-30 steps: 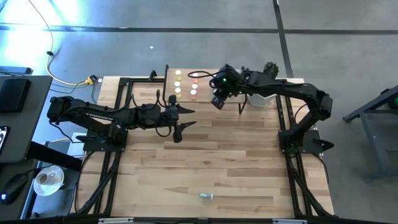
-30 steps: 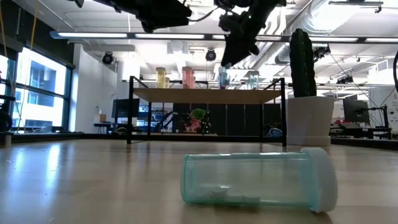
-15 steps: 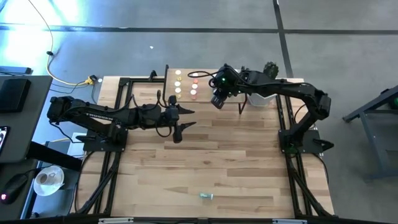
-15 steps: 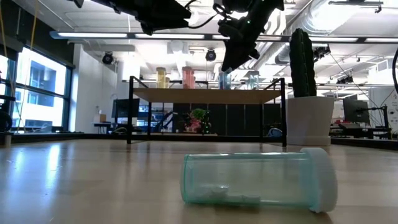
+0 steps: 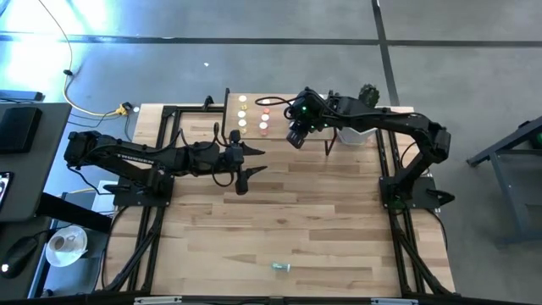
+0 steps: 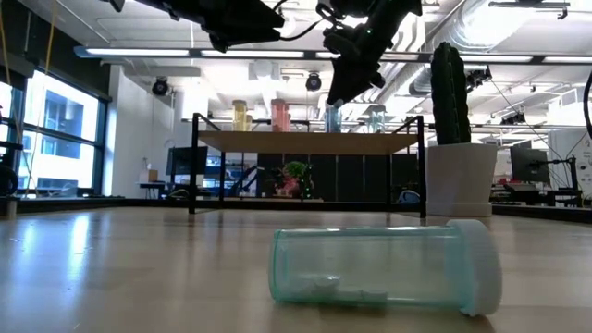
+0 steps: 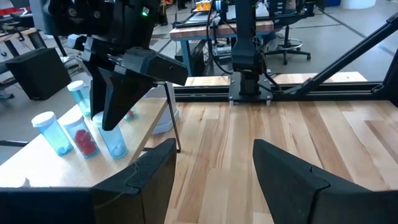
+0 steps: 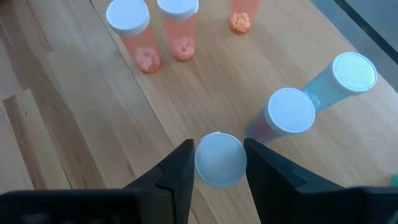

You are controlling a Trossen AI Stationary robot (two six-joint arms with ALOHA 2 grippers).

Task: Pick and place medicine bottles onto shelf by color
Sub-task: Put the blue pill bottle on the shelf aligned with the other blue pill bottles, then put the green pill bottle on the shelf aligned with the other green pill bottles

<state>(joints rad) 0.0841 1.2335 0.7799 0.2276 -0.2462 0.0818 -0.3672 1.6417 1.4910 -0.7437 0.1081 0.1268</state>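
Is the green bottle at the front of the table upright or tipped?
Tipped: the green bottle lies on its side on the table, white cap pointing sideways.

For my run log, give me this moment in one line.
right gripper: open around blue bottle on shelf | left gripper: open, waiting mid-table | green bottle: lying on table

From above we see the shelf [image 5: 254, 114] at the table's [image 5: 339, 212] twelve o'clock edge, with yellow bottles [image 5: 242, 111] in a line and pink bottles [image 5: 263, 119] just to their three o'clock. The right gripper [image 5: 295, 136] hangs at the shelf's three o'clock end. The left gripper [image 5: 252, 161], fingers spread, sits toward the shelf's six o'clock. One bottle [image 5: 280, 267] lies alone near the table's six o'clock edge.
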